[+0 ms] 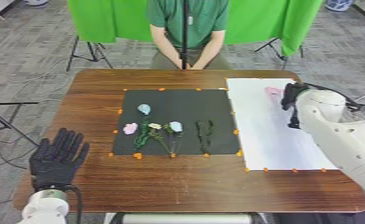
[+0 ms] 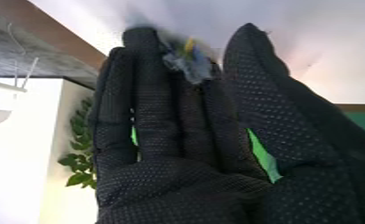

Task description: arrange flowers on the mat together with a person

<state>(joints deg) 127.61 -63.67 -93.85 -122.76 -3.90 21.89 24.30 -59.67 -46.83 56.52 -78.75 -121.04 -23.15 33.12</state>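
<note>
probably past halfway: blooms (image 1: 144,108) lie at the mat's (image 1: 187,102) centre and towards nine and ten o'clock; stems (image 1: 201,136) at three look headless. a pink piece (image 1: 273,91) remains at the white sheet's (image 1: 258,130) twelve. right hand (image 2: 174,185): fingers straight, thumb apart; left hand (image 1: 54,167): fingers spread.

One table (image 1: 90,110) holds one dark mat (image 1: 183,100) with four flower heads (image 1: 144,108) and two dark green sprigs (image 1: 209,135), and one white sheet (image 1: 272,145) with one pink flower (image 1: 273,92).

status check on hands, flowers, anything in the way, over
left hand open, left of black mat; right hand open by pink flower on white mat; person's hands at far edge, out of the way
</note>
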